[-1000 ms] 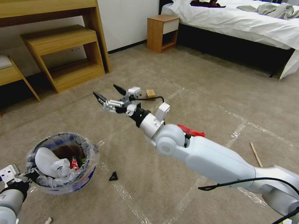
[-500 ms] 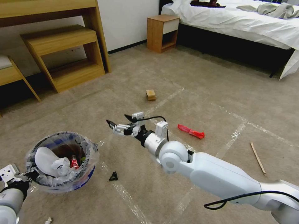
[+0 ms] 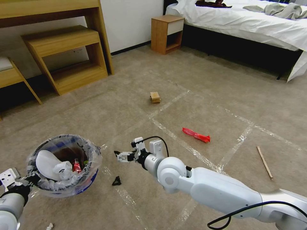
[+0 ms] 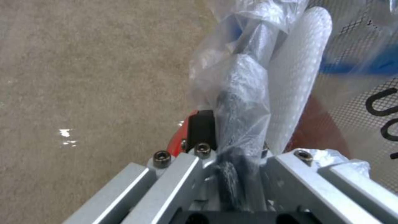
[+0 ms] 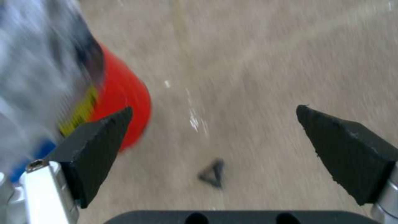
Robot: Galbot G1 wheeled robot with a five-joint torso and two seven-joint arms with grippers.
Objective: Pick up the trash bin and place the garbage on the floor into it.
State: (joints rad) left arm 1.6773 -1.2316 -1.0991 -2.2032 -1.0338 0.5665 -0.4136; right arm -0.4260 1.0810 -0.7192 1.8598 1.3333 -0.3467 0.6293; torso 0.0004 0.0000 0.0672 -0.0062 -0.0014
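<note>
The trash bin point(image 3: 64, 166) was held clear of the floor point(image 3: 198, 83) by the left gripper point(image 3: 27, 180), clamped on its bagged rim, so the right gripper point(image 3: 120, 155), jaws apart, could be aimed at the black scrap point(image 3: 116, 181) beside it.

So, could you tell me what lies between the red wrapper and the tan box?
Bare carpet crossed by a tape strip, in the head view.
</note>
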